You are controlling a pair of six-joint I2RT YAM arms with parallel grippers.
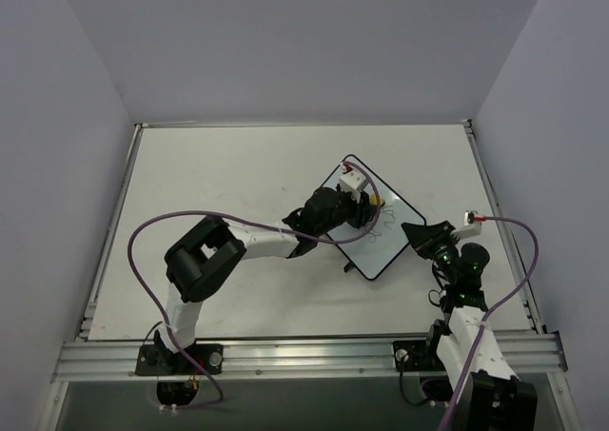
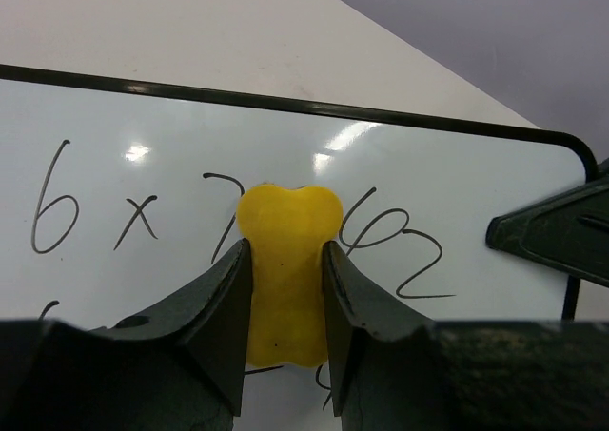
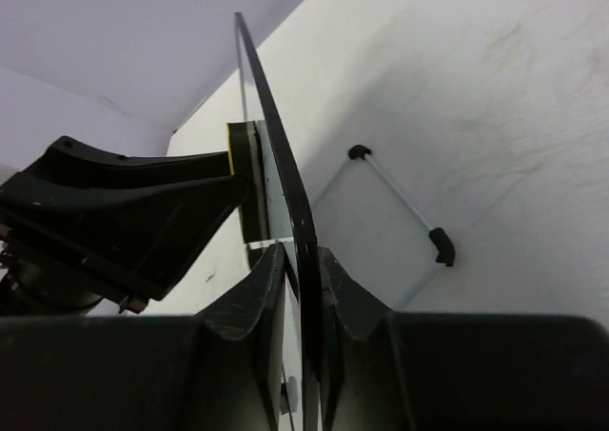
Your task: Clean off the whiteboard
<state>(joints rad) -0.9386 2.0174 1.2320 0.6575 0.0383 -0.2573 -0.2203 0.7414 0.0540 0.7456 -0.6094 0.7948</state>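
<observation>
The left jaws clamp the yellow eraser (image 2: 287,260), pressed to the sums on the whiteboard (image 1: 388,243), right of centre on the table (image 1: 219,184); the right jaws clamp the whiteboard's right-hand edge.

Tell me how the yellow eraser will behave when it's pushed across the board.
Probably soft: the eraser bulges above the left pincer squeezing it, so it should squash rather than scrape. Pinched at its waist, it seems unlikely to slip out. The whiteboard should hold fairly steady, since the right pincer clamps its edge.
</observation>
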